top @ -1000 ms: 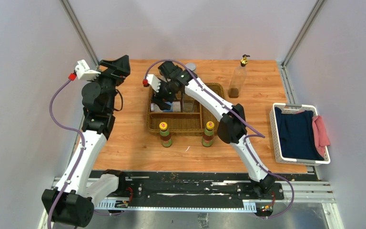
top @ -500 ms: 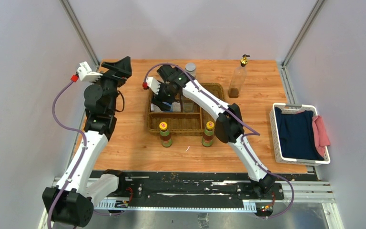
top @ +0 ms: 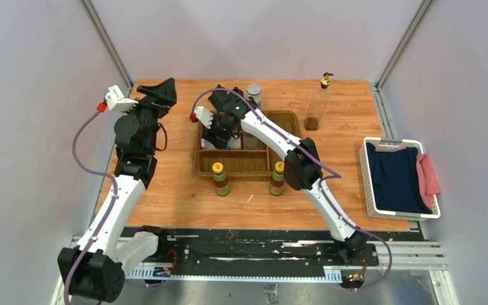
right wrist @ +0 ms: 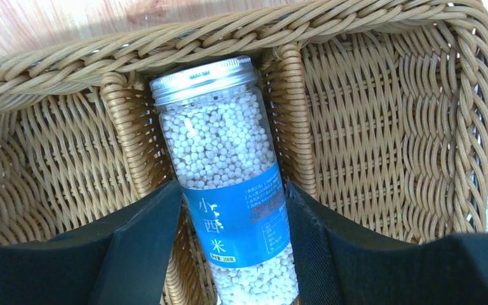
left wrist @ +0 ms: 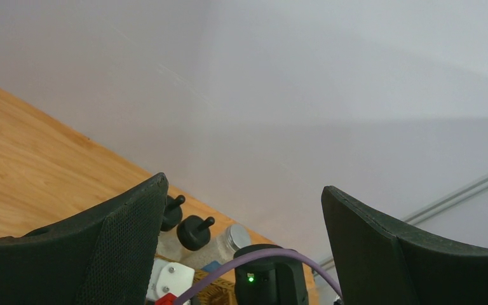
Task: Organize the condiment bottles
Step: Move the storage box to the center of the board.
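My right gripper (top: 219, 135) reaches into the wicker basket (top: 248, 166) at its back left. In the right wrist view it (right wrist: 234, 187) is part open around a clear grey-lidded jar (right wrist: 229, 171) of white grains with a blue label, lying on the basket's divider. A second grey-lidded jar (top: 254, 93) stands behind the basket. Two yellow-capped bottles (top: 220, 178) (top: 277, 178) stand in front of it. A tall gold-topped bottle (top: 318, 105) stands at the back right. My left gripper (top: 161, 91) is open and raised at the back left. Its wrist view (left wrist: 244, 187) shows two black caps (left wrist: 194, 232).
A white crate (top: 368, 184) with dark blue and pink cloths sits at the right edge. The right arm's links (top: 273, 133) cross over the basket. Grey walls close the table at the back and both sides.
My right gripper has come down a little over the basket, uncovering more of the grey-lidded jar behind. My left arm has come down slightly.
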### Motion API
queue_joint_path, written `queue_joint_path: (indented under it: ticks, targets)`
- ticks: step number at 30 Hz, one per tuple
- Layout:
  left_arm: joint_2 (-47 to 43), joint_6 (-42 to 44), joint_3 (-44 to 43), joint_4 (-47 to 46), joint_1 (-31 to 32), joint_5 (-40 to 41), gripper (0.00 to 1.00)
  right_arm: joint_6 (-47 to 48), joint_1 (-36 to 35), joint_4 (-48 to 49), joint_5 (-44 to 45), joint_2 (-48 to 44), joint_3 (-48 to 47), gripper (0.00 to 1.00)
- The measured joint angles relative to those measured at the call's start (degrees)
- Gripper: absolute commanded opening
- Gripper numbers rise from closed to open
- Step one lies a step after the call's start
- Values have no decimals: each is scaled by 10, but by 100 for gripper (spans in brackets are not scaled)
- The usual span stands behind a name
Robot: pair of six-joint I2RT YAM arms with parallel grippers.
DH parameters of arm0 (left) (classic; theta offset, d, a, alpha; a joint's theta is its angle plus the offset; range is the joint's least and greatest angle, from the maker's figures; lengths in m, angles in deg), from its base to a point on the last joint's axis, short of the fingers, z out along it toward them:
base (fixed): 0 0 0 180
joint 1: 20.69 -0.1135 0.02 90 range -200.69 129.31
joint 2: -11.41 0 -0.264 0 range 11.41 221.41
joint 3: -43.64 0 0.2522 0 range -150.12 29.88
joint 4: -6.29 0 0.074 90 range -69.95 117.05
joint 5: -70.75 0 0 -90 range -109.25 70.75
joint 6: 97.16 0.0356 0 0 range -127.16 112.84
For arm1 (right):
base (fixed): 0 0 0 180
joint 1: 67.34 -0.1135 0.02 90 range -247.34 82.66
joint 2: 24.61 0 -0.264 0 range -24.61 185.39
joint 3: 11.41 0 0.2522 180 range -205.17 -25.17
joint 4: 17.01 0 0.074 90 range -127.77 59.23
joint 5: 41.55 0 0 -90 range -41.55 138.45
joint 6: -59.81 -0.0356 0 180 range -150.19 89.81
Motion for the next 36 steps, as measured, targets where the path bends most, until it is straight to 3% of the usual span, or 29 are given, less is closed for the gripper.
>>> queue_joint_path:
  ticks: [32, 34, 36]
  targets:
    - [1, -2, 27, -27, 0, 5, 92, 0, 2, 19, 18, 16, 0, 64]
    - [1, -3, 30, -32, 0, 5, 92, -1, 2, 25, 21, 19, 0, 58]
    - [1, -4, 34, -35, 0, 5, 92, -1, 2, 28, 24, 23, -2, 46]
